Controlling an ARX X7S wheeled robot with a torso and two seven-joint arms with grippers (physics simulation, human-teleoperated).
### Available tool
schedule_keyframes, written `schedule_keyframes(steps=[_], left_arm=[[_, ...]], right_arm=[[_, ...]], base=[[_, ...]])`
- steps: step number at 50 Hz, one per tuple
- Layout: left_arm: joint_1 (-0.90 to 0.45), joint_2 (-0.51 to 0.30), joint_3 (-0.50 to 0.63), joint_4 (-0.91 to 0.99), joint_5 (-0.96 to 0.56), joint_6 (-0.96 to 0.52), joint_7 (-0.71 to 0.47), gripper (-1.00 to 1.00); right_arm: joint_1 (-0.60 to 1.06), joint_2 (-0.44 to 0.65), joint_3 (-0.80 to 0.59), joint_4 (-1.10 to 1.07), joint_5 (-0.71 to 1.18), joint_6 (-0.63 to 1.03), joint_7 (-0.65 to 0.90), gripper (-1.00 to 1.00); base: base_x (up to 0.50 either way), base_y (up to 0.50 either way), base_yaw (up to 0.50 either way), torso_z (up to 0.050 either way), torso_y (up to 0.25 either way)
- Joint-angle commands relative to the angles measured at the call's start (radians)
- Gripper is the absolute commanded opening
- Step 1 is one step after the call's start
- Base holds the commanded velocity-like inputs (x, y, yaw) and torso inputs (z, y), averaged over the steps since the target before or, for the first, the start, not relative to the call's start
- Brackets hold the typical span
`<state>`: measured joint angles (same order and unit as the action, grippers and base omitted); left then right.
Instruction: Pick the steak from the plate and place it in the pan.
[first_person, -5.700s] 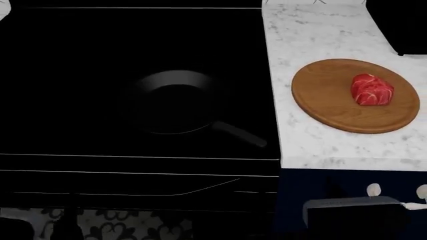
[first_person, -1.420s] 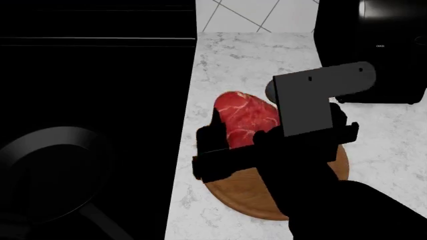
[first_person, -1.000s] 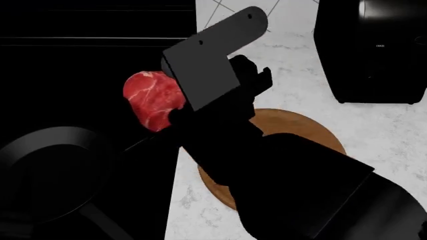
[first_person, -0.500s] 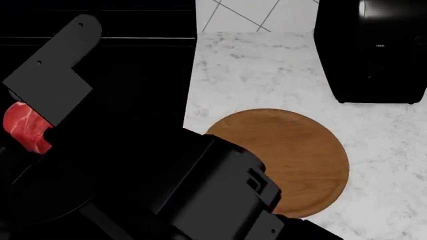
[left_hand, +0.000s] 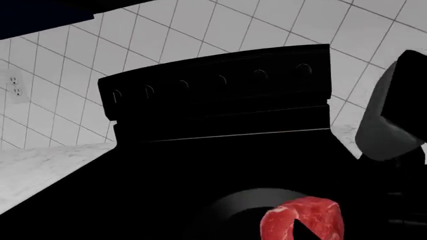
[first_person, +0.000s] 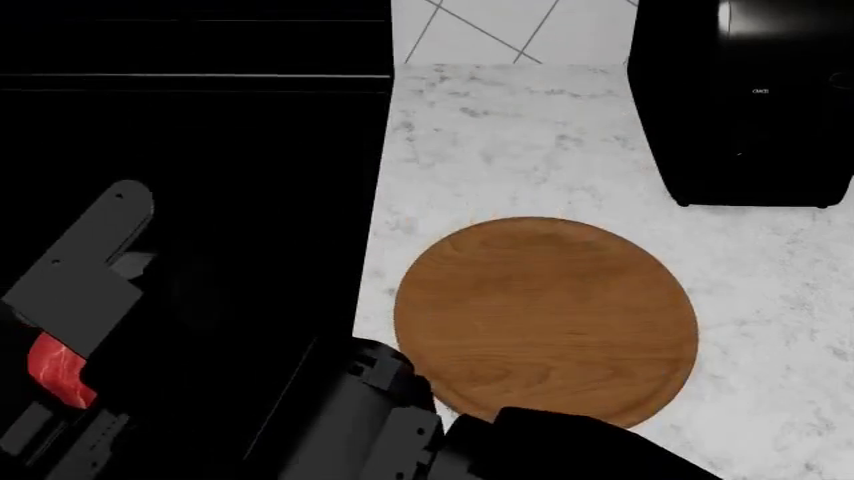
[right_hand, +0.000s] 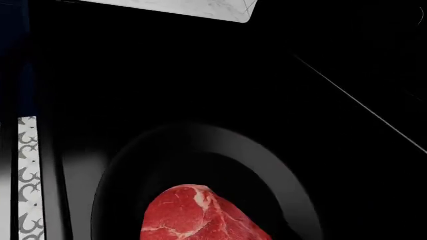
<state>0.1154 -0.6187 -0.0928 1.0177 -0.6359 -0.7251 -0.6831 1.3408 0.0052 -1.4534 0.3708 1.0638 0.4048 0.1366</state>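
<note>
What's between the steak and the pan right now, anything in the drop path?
Nothing visible. In the right wrist view the steak hangs directly over the pan, whose black inside shows bare around it. The right end effector holds the steak at the head view's left edge; the plate sits apart on the counter.

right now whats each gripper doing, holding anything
Right gripper: closed on the steak, held over the pan.
Left gripper: not in any view, so its state cannot be told.

The steak (right_hand: 200, 215) hangs above the pan (right_hand: 200, 150); the plate (first_person: 547, 320) lies right.
</note>
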Motion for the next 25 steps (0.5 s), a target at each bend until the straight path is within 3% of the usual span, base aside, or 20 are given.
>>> schedule_keyframes(steps=[1, 8, 14, 21, 25], left_arm=[[0.029, -0.016, -0.007, 0.005, -0.014, 0.023, -0.017, 1.00], [0.014, -0.025, -0.004, -0.006, -0.030, 0.030, -0.018, 1.00], [0.000, -0.032, 0.010, -0.015, -0.031, 0.033, -0.019, 1.00], [-0.042, -0.039, 0.026, -0.036, -0.035, 0.028, -0.016, 1.00], [-0.098, -0.047, 0.051, -0.047, -0.043, 0.004, -0.015, 1.00]], right_arm=[[0.025, -0.005, -0.095, 0.068, 0.032, -0.083, 0.013, 1.00], [0.104, -0.005, -0.085, -0.018, 0.111, -0.108, 0.042, 1.00], [0.184, 0.072, 0.000, -0.206, 0.185, -0.102, 0.101, 1.00], [0.291, 0.282, 0.150, -0.452, 0.282, -0.105, 0.253, 1.00], [0.303, 0.443, 0.182, -0.502, 0.235, -0.123, 0.319, 1.00]], base=[[0.00, 0.00, 0.00, 0.000, 0.010], [0.00, 0.00, 0.00, 0.000, 0.000], [0.00, 0.00, 0.00, 0.000, 0.000], [0.00, 0.00, 0.00, 0.000, 0.000], [0.00, 0.00, 0.00, 0.000, 0.000]])
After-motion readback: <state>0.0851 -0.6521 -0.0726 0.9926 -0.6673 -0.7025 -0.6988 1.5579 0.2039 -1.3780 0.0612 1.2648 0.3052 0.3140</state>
